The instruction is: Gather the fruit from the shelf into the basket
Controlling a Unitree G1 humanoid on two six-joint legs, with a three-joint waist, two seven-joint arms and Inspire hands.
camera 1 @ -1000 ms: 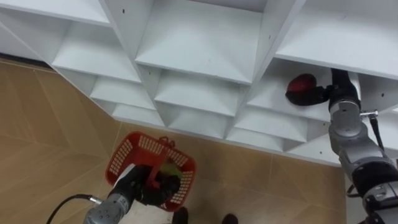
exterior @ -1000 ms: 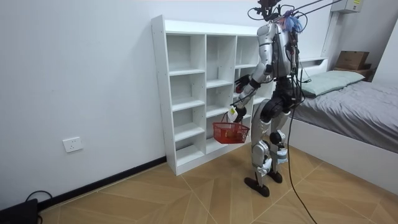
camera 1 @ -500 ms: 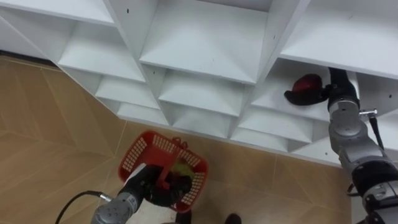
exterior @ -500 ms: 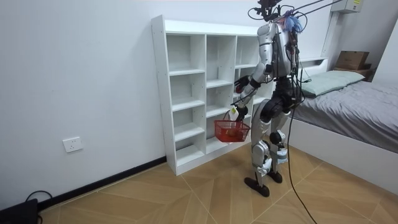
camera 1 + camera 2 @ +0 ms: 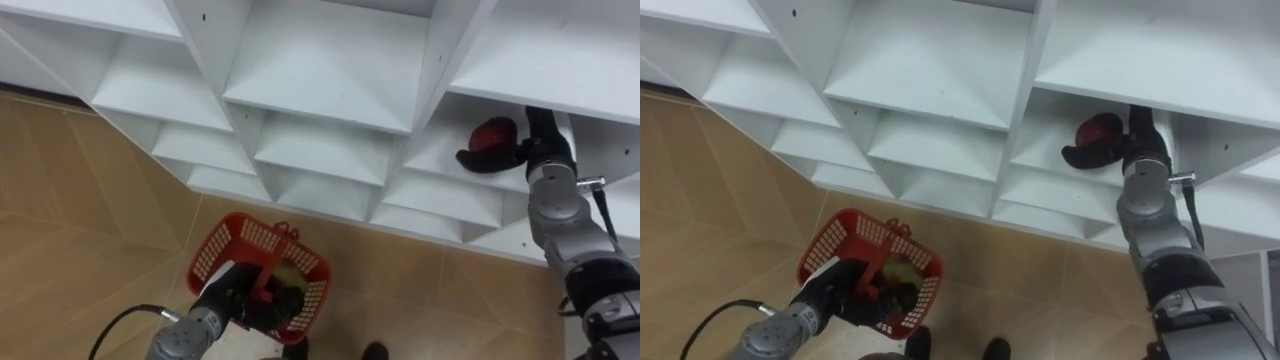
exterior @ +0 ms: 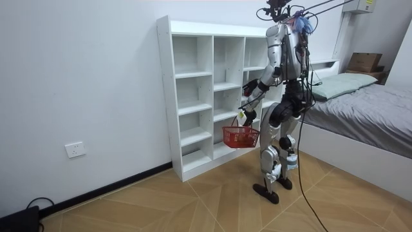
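Little has moved in the last second: the red basket [image 5: 215,250] hanging from the left hand [image 5: 232,300] has shifted slightly to the right, and the right hand [image 5: 512,152] has stayed in place inside a compartment of the white closet [image 5: 320,90]. The robot stands upright, close in front of the closet.

A red fruit [image 5: 497,130] sits on the shelf board in that compartment, touching the right hand and lying just above its dark fingers. Those fingers curl along the near side of the fruit, cupping it. The thumb is hidden, so whether the hand has any hold on the fruit cannot be judged. The fruit has not left the shelf.

Down at the robot's left side, the left hand is closed round the basket's handle, and the basket hangs just beyond that hand, over the wooden floor [image 5: 90,200]. A yellow-green fruit [image 5: 288,277] lies inside it.

With the right hand unmoved, the lift out has not yet begun. The basket hangs well below and to the left of the right hand, so the fruit faces a long carry.
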